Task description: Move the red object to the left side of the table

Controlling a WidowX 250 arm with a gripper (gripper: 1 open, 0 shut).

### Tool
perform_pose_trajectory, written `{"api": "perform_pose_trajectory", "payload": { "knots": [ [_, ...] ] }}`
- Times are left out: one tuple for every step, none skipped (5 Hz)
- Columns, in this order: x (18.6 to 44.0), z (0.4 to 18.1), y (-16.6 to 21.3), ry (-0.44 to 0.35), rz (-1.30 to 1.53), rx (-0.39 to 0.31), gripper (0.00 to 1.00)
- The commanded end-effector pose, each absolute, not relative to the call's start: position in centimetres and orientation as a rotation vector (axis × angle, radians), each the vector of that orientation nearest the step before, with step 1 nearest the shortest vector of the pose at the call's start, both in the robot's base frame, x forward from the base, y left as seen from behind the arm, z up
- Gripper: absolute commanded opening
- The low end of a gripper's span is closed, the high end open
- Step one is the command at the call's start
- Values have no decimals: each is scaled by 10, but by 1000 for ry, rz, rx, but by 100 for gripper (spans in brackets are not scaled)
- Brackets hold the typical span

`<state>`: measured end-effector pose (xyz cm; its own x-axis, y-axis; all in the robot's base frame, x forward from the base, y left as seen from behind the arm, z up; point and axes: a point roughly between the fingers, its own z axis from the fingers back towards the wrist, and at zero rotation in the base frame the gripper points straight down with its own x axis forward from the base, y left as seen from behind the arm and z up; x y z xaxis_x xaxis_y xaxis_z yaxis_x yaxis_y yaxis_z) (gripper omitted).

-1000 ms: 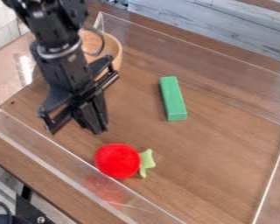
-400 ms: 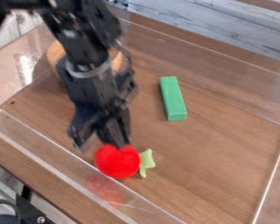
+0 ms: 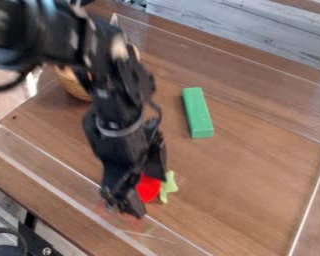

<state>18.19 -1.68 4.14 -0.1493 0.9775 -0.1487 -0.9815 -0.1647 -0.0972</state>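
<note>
The red object [image 3: 151, 188], a small round toy fruit with a pale green leafy piece at its right, lies on the dark wood table [image 3: 256, 170] near the front wall. My gripper [image 3: 140, 186] points down over it, blurred by motion. Its dark fingers [image 3: 119, 196] stand apart on either side of the fruit, covering most of it. The jaws look open and I see no squeeze on the fruit.
A green rectangular block [image 3: 196, 112] lies to the right of the arm, further back. A wooden bowl [image 3: 67, 84] sits at the back left, partly behind the arm. Low clear acrylic walls [image 3: 56, 172] edge the table close in front of the fruit.
The gripper came down and toward the front, from beside the bowl to over the red object. Its fingers, already apart before, now stand spread around the fruit.
</note>
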Motion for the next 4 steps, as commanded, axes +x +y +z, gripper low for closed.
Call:
{"api": "perform_pose_trajectory", "payload": {
  "knots": [
    [188, 24, -10, 7, 1820, -220, 100],
    [186, 21, -1, 2, 1860, -208, 100],
    [181, 20, 7, -2, 1892, -192, 100],
    [177, 21, 12, -2, 1924, -170, 0]
  ]
}}
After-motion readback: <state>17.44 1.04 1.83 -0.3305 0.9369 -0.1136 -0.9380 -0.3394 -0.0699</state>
